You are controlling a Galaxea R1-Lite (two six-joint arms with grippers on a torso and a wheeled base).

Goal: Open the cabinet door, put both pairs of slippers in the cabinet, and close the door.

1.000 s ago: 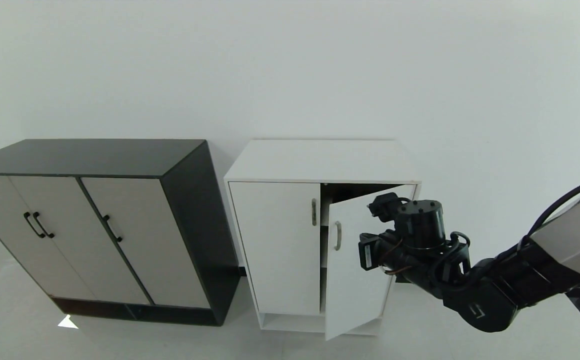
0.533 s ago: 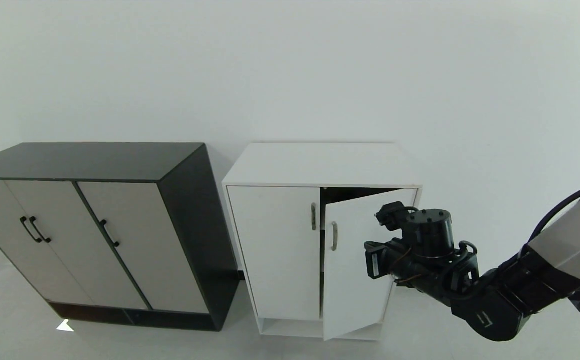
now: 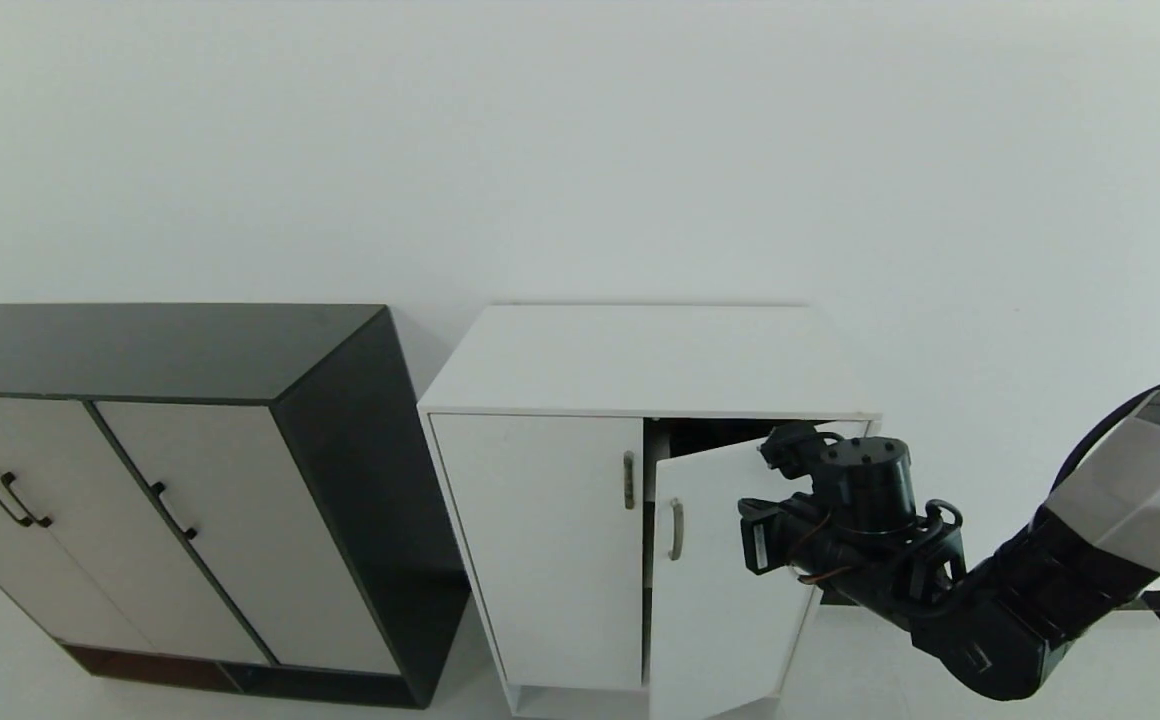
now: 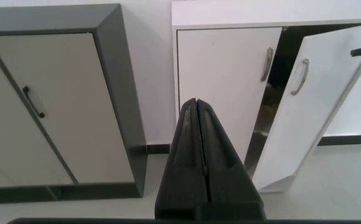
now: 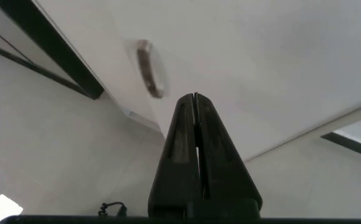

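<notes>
Pushing the door (image 3: 715, 600) of the white cabinet (image 3: 640, 360) a bit more shut than a second ago with the right hand (image 5: 195, 98), pinched tight, holding nothing, leaving just a small gap to close.

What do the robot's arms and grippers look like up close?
The right arm is black with rounded joints, a grey upper shell, a small white mark and looping thin cables. The left gripper and right gripper are black wedges of two flat, tapering fingers.

Bright, even light leaves faint shadow beside the white cabinet (image 3: 630, 360); edges bow outward.
</notes>
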